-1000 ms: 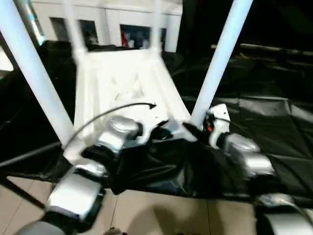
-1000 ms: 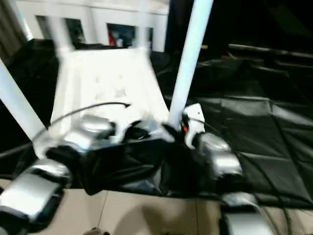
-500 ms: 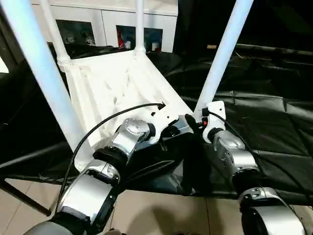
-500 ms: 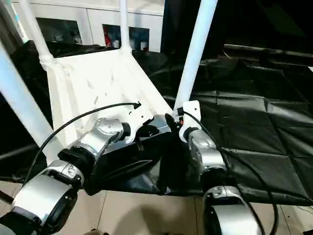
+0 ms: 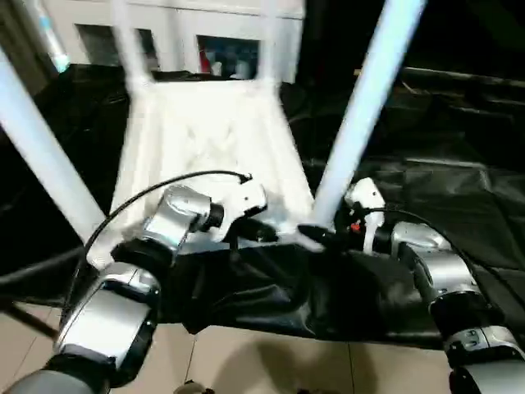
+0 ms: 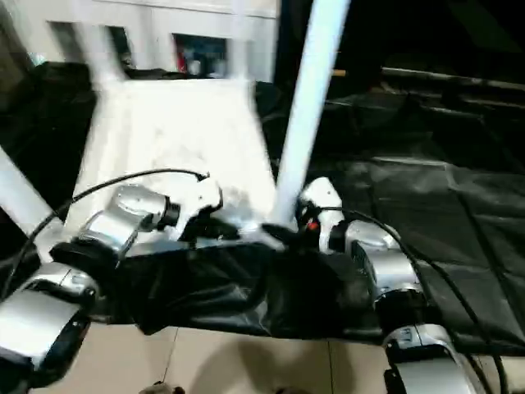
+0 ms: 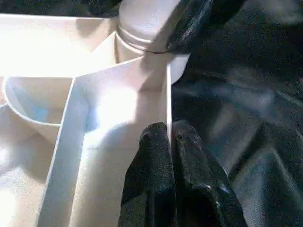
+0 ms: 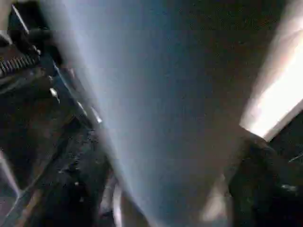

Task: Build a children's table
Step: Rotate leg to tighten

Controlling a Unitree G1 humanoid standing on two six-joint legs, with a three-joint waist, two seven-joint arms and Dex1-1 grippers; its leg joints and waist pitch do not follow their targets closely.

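Pinching tabletop (image 7: 94,118) rim, left fingers (image 7: 156,179); leg (image 8: 156,118) between right fingers (image 8: 265,179).

Four upright legs (image 5: 361,123) fence the tabletop (image 5: 209,139); black sheet (image 5: 459,205) alongside lies open.

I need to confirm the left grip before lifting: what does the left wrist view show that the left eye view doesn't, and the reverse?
Left wrist view: the left gripper shut on a thin rib of the tabletop, beside a corner socket. Left eye view: four upright legs, the right gripper at the near right leg's base, and the cabinet behind. Both: the tabletop's ribbed underside and the black sheet.
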